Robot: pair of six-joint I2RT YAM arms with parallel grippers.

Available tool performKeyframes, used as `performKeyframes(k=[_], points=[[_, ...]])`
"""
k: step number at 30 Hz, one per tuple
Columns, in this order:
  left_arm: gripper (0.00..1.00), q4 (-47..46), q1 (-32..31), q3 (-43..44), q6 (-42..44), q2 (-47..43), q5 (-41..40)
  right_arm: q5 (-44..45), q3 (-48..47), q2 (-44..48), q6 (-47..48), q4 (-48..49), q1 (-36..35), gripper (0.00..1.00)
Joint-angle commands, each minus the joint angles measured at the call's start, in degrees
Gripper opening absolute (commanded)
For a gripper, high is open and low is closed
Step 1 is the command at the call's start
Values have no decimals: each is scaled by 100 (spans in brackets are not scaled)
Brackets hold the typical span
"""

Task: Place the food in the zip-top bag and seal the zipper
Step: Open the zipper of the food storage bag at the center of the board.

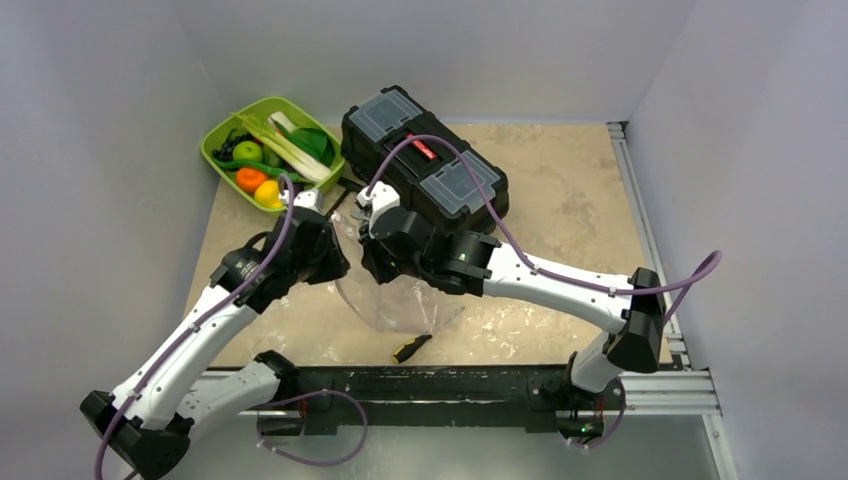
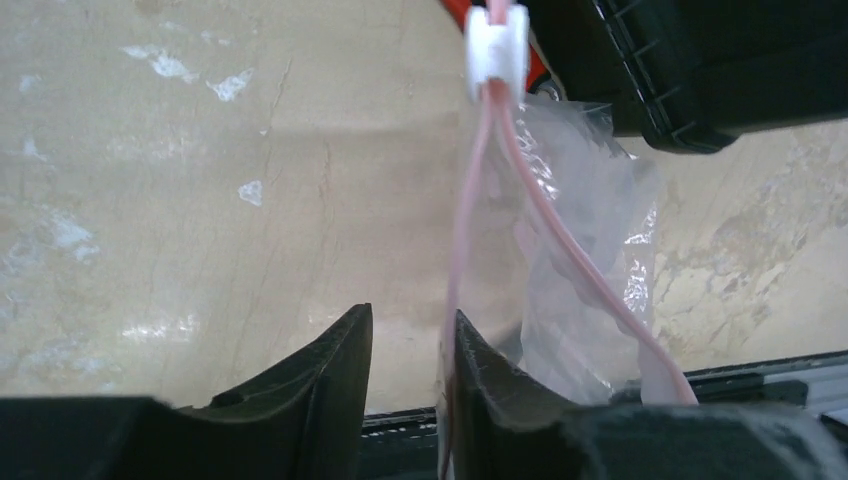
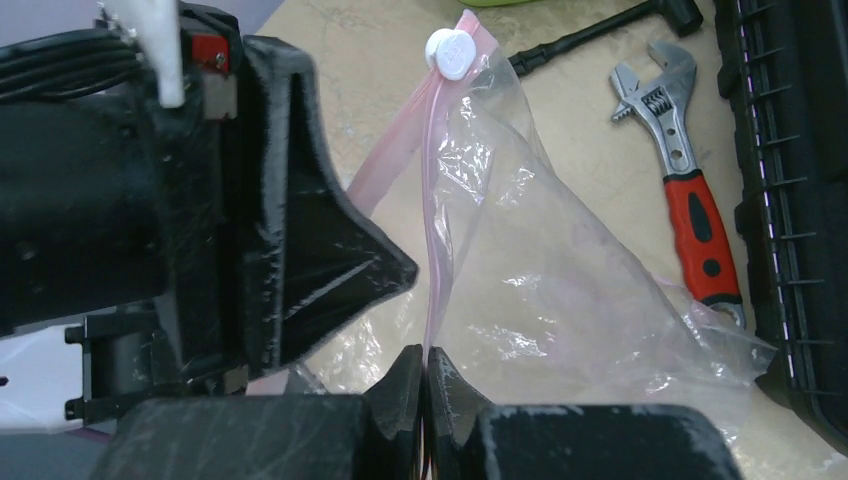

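The clear zip-top bag (image 1: 400, 300) hangs open between my two grippers, above the table. My right gripper (image 3: 424, 365) is shut on one side of the pink zipper (image 3: 432, 200), with the bag (image 3: 560, 270) drooping to its right. My left gripper (image 2: 405, 330) is open; the zipper's other strip (image 2: 462, 230) runs down the inner face of its right finger. The white slider (image 2: 497, 45) sits at the far end of the mouth. The food lies in the lime-green tray (image 1: 215, 140): green apple (image 1: 247, 152), orange (image 1: 250, 180), yellow pear (image 1: 268, 192), leek stalks (image 1: 285, 145). The bag holds nothing.
The black toolbox (image 1: 425, 155) stands just behind the grippers. A red-handled wrench (image 3: 690, 200) and a black tool (image 3: 600, 35) lie beside the toolbox. A small black and yellow item (image 1: 410, 348) lies near the front rail.
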State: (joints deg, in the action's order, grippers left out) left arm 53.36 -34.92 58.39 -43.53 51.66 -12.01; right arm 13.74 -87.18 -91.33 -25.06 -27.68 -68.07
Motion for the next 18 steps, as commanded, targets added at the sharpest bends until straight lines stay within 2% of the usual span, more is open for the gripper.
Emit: performKeyframes(k=[1,5,7,11,15,18], points=[[49,-350,438,-35,587,-17,839,-16,66,-64,-451,595,148,0],[89,-311,445,54,1081,-495,1012,-121,-118,-395,-527,588,451,0],[98,-100,446,210,1306,-682,1005,-145,-106,-485,-497,761,605,0],[99,299,448,565,1474,-1044,473,-412,-286,-790,-497,732,812,0],[96,340,450,840,1291,-1313,-618,-531,-386,-946,-416,753,833,0],[96,320,486,1186,1234,-1101,-1499,-686,-548,-1011,-419,649,834,0]])
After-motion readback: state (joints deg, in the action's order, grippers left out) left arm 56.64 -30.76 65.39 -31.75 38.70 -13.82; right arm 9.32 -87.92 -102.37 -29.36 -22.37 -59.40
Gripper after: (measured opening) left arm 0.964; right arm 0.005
